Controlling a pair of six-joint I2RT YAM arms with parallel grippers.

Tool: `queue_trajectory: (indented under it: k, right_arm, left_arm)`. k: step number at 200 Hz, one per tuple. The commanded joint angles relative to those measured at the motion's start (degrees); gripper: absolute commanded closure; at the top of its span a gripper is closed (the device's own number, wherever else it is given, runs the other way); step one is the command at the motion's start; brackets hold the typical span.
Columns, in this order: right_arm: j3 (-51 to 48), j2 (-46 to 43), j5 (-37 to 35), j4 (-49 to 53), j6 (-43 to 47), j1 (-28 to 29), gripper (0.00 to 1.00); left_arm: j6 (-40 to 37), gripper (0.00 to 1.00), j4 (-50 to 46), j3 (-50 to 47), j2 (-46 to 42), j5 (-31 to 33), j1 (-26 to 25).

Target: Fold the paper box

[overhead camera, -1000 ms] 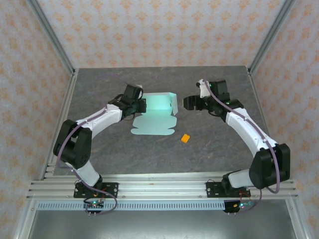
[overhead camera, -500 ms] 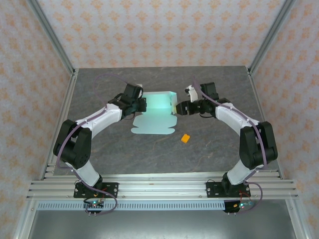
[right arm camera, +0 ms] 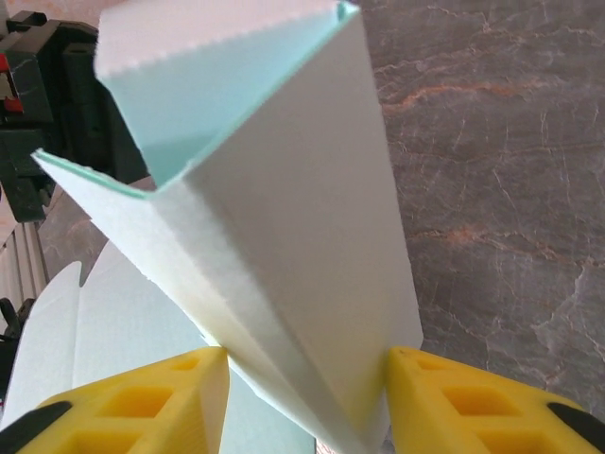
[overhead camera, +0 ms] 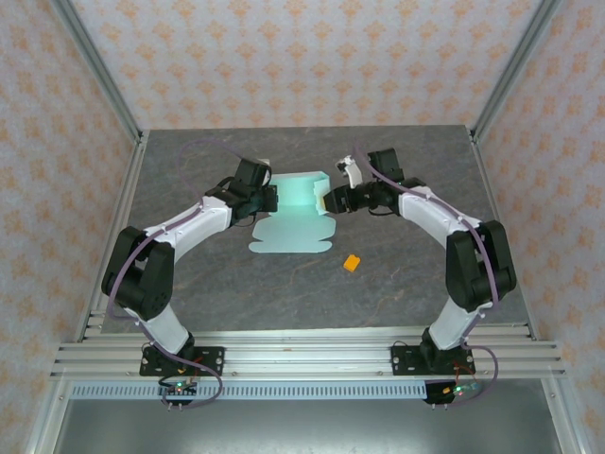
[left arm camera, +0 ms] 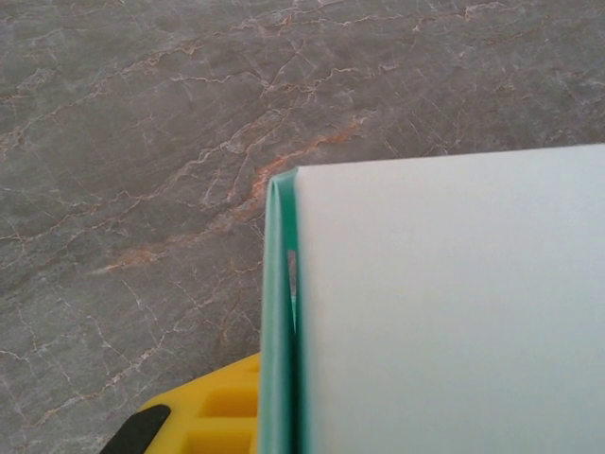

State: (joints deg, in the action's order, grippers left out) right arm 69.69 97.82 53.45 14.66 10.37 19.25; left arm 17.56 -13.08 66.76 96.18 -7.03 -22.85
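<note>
The paper box (overhead camera: 293,232) lies half formed in the middle of the table (overhead camera: 208,284), its near flap flat and its walls raised. The left gripper (overhead camera: 269,200) is at the left wall, probably to steady it. One yellow finger (left arm camera: 222,411) touches the card, the other is hidden, but the jaws are closed on the wall. The right gripper (right arm camera: 307,364) has its jaws apart around the right wall, probably to fold it inward.
</note>
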Motion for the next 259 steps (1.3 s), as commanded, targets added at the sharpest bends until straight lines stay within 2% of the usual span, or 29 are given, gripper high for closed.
queue_trajectory:
  k: [1, 24, 59, 89, 107, 129, 158, 200, 231, 259]
  right_arm:
    - [3.57, 1.20, -2.51, -0.14, 1.46, 1.03, 0.57]
    - [4.99, 1.92, -8.50, 1.02, 1.05, 2.46, 0.63]
    - [5.10, 1.25, -22.28, -0.45, -2.27, 6.02, 0.67]
    - [6.10, 1.47, -40.82, -0.38, -7.20, 10.56, 0.71]
    - [7.04, 2.11, -49.40, 0.33, -8.45, 13.54, 0.71]
    - [7.26, 2.47, -53.86, -0.57, -9.46, 15.64, 0.72]
    - [8.41, 3.45, -55.06, -0.65, -11.00, 16.00, 0.74]
    - [11.87, 5.61, -63.94, 3.00, -17.10, 16.52, 0.77]
    - [11.40, 5.82, -63.01, 1.51, -15.67, 16.53, 0.75]
    - [12.57, 6.66, -63.06, 3.17, -13.93, 16.57, 0.79]
  left_arm:
    - [-1.09, 0.93, -0.54, 1.77, 0.50, -1.39, -0.50]
    - [-0.95, 0.93, -0.46, 1.76, 0.63, -1.61, -0.49]
    - [-0.95, 0.93, -0.56, 1.73, 0.60, -1.77, -0.56]
    - [-0.83, 0.93, -0.46, 1.77, 0.79, -1.96, -0.61]
    - [-0.80, 0.93, -0.45, 1.75, 0.89, -2.01, -0.70]
    - [-0.79, 0.93, -0.50, 1.64, 0.94, -2.04, -0.63]
    - [-0.79, 0.93, -0.28, 1.44, 0.87, -2.03, -0.69]
    - [-0.83, 0.93, -0.19, 1.27, 0.85, -2.18, -0.79]
    - [-0.82, 0.93, -0.29, 1.25, 0.77, -2.16, -0.79]
    - [-0.79, 0.93, -0.23, 1.18, 0.59, -2.17, -0.79]
